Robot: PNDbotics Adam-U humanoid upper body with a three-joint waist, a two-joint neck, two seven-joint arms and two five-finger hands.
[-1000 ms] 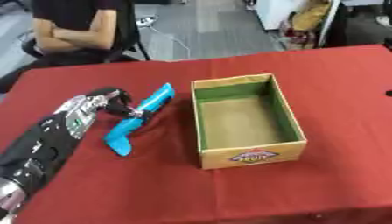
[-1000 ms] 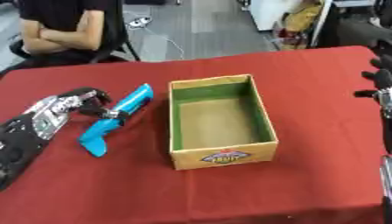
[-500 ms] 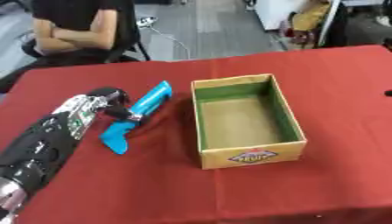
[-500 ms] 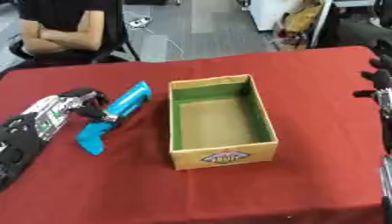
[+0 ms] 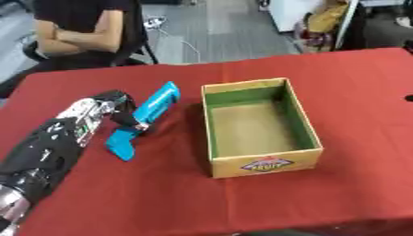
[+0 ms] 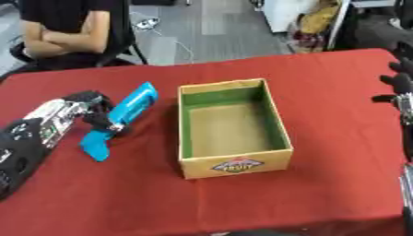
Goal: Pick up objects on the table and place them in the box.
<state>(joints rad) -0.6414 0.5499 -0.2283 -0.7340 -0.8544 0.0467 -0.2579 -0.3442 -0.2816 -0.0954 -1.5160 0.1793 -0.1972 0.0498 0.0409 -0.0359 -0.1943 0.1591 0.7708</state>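
A bright blue tool with a bent handle (image 5: 144, 120) lies on the red table (image 5: 161, 193), left of the cardboard box (image 5: 258, 162). The box has a green inner wall and nothing shows inside it. My left hand (image 5: 110, 104) comes in from the lower left and sits against the blue tool's middle, its fingers curled round it at the bend. The tool rests on the cloth. My right hand (image 6: 398, 76) shows only as dark fingers at the far right edge of the right eye view, away from the box.
A person with crossed arms (image 5: 80, 37) sits on a chair behind the far edge of the table. Red cloth stretches in front of the box and to its right. A cable (image 5: 174, 39) lies on the grey floor beyond.
My left hand has closed in on the blue tool near its bend. The tool has shifted slightly on the cloth. The box and right hand have not moved.
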